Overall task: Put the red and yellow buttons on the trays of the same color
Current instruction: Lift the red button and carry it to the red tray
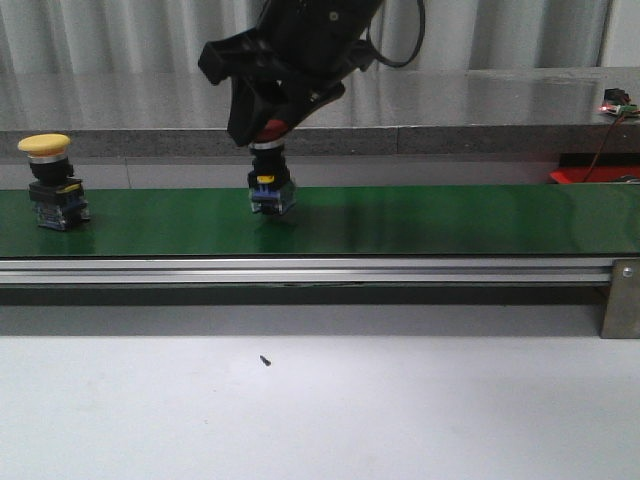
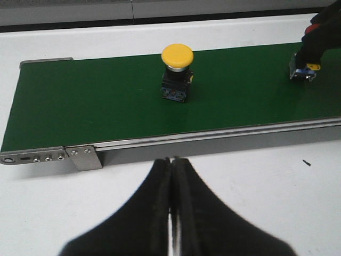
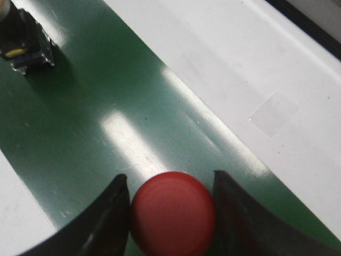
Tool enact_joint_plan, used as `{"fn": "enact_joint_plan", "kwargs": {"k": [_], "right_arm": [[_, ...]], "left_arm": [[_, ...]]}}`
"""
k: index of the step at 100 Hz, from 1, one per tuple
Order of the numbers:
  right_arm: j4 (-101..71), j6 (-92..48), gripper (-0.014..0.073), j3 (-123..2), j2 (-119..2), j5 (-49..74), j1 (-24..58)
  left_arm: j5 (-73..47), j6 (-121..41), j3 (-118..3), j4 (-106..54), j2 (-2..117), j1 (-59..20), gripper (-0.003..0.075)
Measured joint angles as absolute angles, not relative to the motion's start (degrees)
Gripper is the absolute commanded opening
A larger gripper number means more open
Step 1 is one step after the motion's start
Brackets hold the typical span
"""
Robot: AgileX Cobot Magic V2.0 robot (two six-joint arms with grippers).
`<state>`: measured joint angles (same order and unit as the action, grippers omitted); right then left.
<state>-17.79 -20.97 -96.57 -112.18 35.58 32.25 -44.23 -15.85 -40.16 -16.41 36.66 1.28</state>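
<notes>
Although each push button carries a small yellow label patch on its dark body, nothing on these patches can be read in any view. The right gripper reaches down from above over the middle of the green conveyor belt, its black fingers closed against both sides of the red button, gripping it by the round red cap. In the front view the arm's dark wrist leans in from the top centre, and the button's blue-and-black base hangs at or just above the belt surface; I cannot tell whether it touches. The yellow button stands upright on the belt toward the robot's left, well apart from the red one. The left gripper hovers over the white table on the near side of the belt's aluminium rail, its two fingers pressed together with nothing between them. A thin sliver of the red tray shows at the far right behind the belt, beside a dark counter ledge.
</notes>
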Motion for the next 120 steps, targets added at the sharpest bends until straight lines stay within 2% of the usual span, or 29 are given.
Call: {"fn": "enact_joint_plan", "kwargs": {"k": [30,54,104,120], "right_arm": [[-17.8,-21.0,0.0164,-96.6,-103.5,39.5,24.0],[-17.8,-21.0,0.0164,-96.6,-99.1,43.6,11.4],[-17.6,-21.0,0.0164,-95.6,-98.0,46.8,-13.4],[-17.6,-21.0,0.0164,-92.6,-98.0,43.3,-19.3]], "left_arm": [[-44.2,-15.8,-40.2,-16.4,36.7,1.3,-0.002],[-44.2,-15.8,-40.2,-16.4,36.7,1.3,-0.002],[-44.2,-15.8,-40.2,-16.4,36.7,1.3,-0.002],[-44.2,-15.8,-40.2,-16.4,36.7,1.3,-0.002]]}}
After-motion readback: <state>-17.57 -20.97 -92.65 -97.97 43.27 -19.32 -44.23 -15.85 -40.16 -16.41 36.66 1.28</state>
